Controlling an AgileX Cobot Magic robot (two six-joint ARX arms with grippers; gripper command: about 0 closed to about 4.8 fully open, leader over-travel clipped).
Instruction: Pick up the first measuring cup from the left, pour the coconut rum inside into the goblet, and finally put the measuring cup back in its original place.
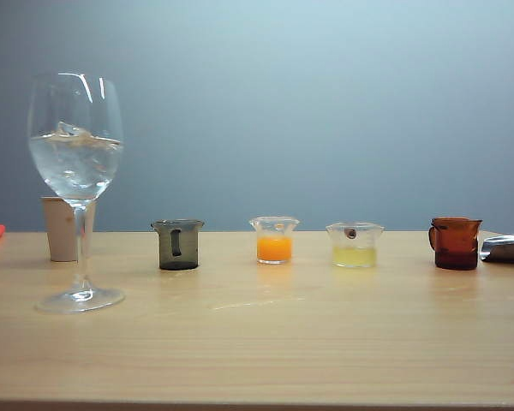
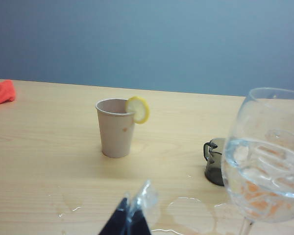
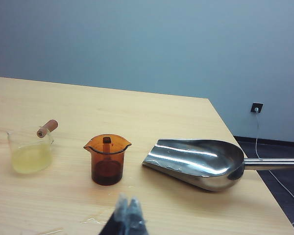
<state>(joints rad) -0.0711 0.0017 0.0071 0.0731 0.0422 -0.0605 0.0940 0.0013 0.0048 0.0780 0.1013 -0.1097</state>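
No readable text, label, brand, number or sign anywhere in the three views. Nothing printed on the goblet [image 1: 75, 137], the measuring cup [image 1: 178, 245], the paper cup [image 2: 115, 127], the amber cup [image 3: 107, 159] or the metal scoop [image 3: 196, 161]. No graduation marks legible on the clear cups holding orange liquid [image 1: 274, 240] and pale yellow liquid [image 1: 355, 245]. Bare wood grain only on the surface [image 1: 265, 342]; plain, unmarked wall behind.
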